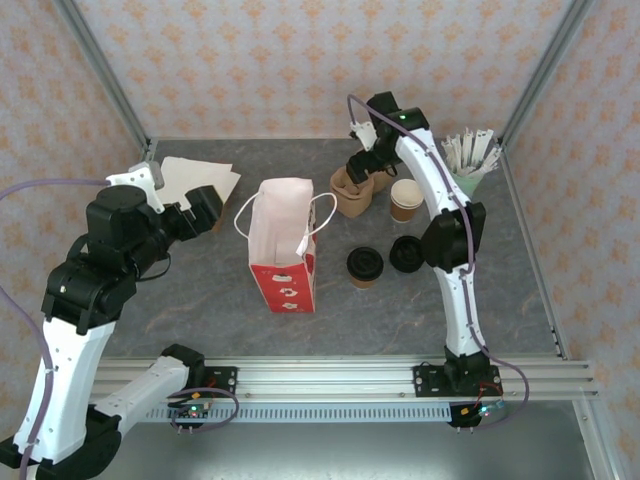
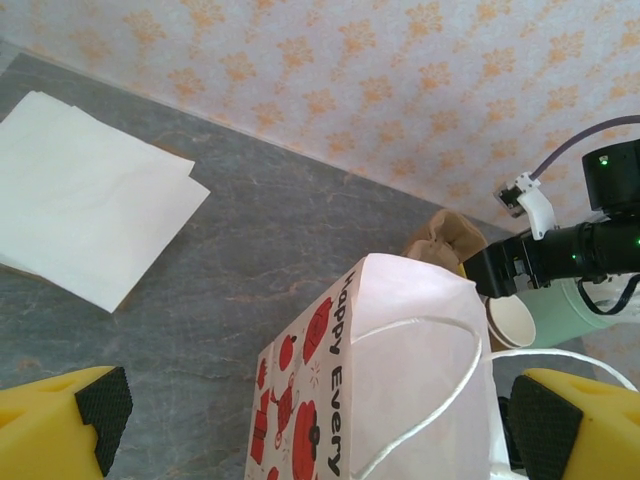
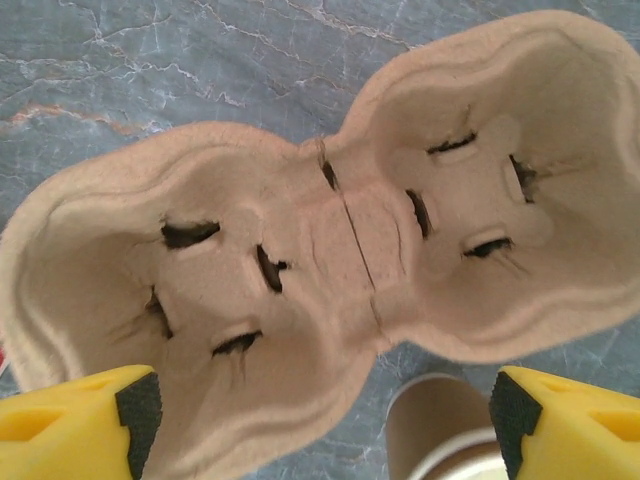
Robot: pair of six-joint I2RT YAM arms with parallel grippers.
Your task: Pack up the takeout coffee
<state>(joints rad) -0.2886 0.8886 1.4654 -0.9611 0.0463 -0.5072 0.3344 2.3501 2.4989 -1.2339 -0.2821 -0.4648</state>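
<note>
The takeout coffee (image 1: 365,266), a brown paper cup with a black lid, stands on the table right of the red-and-white paper bag (image 1: 283,240). A second brown cup (image 1: 406,200) stands without a lid, and a loose black lid (image 1: 408,254) lies in front of it. My right gripper (image 1: 362,165) hovers over the brown pulp cup carrier (image 3: 330,250), open (image 3: 327,415), its pads clear of the carrier, with the unlidded cup (image 3: 440,430) beside it. My left gripper (image 1: 205,208) is open (image 2: 325,410) left of the bag (image 2: 400,380), holding nothing.
White napkins (image 1: 195,180) lie at the back left. A mint-green cup of white stirrers (image 1: 470,160) stands at the back right corner. Patterned walls close the table on three sides. The bag stands upright with its mouth open and its handles hanging out.
</note>
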